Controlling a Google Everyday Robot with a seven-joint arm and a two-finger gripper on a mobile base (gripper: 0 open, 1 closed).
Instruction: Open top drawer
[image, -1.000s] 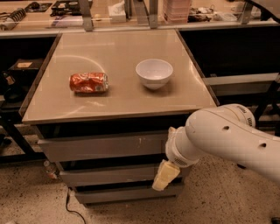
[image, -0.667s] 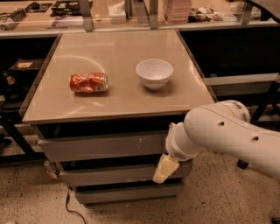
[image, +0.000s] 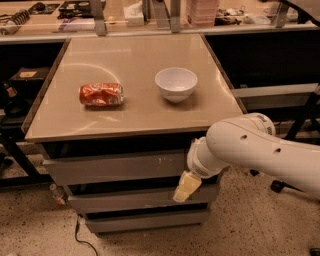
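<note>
The top drawer (image: 115, 167) is the widest grey front just under the beige tabletop, with small whitish scratch marks right of centre. It looks shut, flush with the cabinet. My gripper (image: 184, 189) hangs from the white arm at the right. It sits in front of the drawer stack, at the gap between the top drawer and the middle drawer front (image: 125, 197). Only one yellowish fingertip (image: 185, 186) shows, pointing down and left.
On the tabletop (image: 140, 107) lie a crushed red can (image: 101, 94) at the left and a white bowl (image: 175, 84) at the middle. A bottom drawer front (image: 145, 220) sits below. Cluttered shelves stand behind, dark frames at both sides, a cable on the floor.
The arm and gripper have shifted towards the drawer fronts and slightly to the left. The drawers, can and bowl have not moved.
</note>
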